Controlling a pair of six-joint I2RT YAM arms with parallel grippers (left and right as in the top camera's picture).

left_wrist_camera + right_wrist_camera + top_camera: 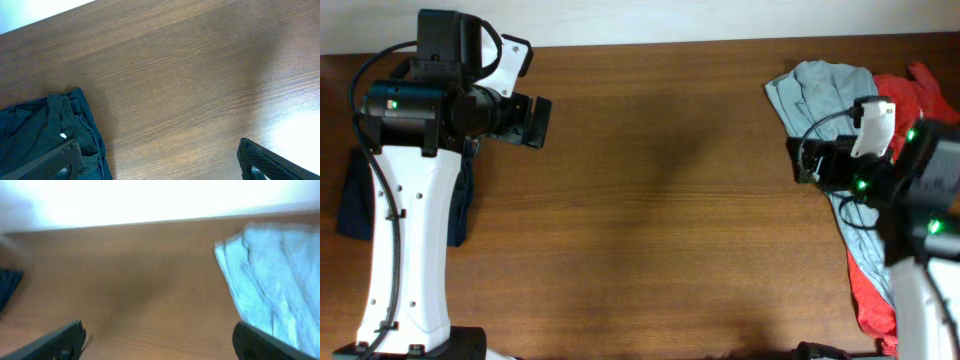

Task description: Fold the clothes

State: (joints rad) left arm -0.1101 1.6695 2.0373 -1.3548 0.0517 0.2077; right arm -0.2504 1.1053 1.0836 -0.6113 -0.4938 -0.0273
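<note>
A pale blue-grey garment [820,95] lies crumpled at the table's right side, over a red garment [910,95] that runs down to the front right [868,300]. It also shows in the right wrist view [272,275]. A navy garment [355,205] lies folded at the left, partly under my left arm; it shows in the left wrist view [40,130]. The black garment is out of view. My left gripper [535,122] is open and empty above bare wood. My right gripper [802,160] is open and empty at the pale garment's left edge.
The brown wooden table [660,220] spans the view, with its far edge [650,42] against a white wall. My arms stand at the left and right ends.
</note>
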